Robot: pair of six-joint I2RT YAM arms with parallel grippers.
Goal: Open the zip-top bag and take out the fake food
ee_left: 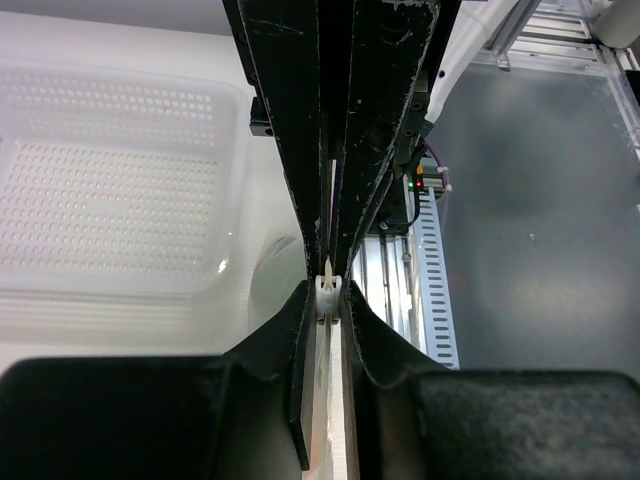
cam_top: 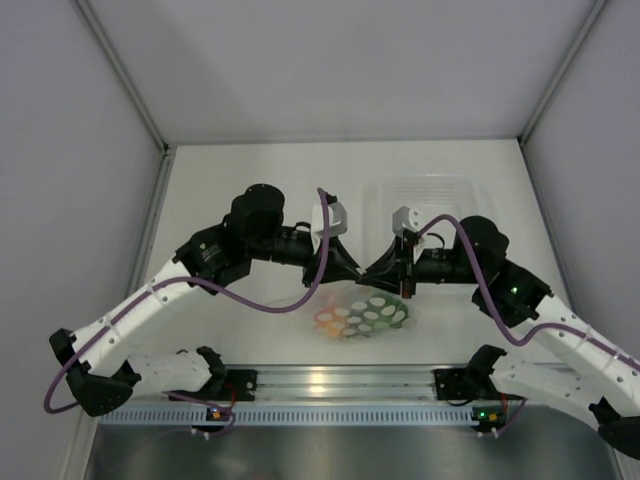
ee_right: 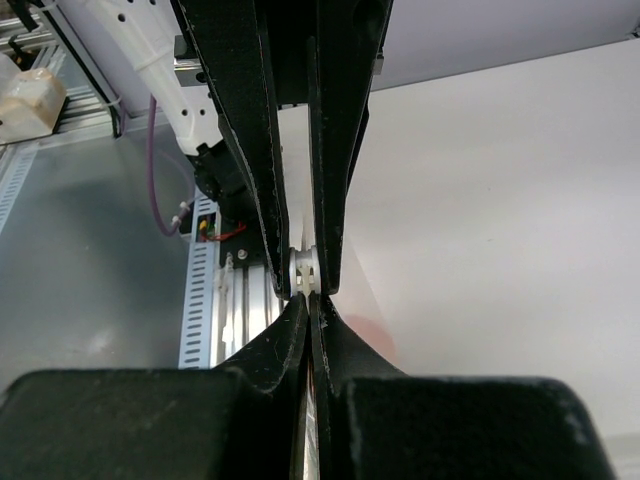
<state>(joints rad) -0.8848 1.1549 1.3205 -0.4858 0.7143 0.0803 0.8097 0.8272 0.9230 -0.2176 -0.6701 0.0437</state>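
White table (cam_top: 250,175): clear tray (cam_top: 428,200) at back; zip-top bag (cam_top: 362,315) poss. touching.

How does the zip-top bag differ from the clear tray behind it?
The zip-top bag holds colourful fake food; the clear tray shows nothing inside. The zip-top bag is pinched by the left gripper and the right gripper; the clear tray sits untouched farther back. The clear tray is rectangular; the zip-top bag looks rounded and irregular. Both are see-through plastic.
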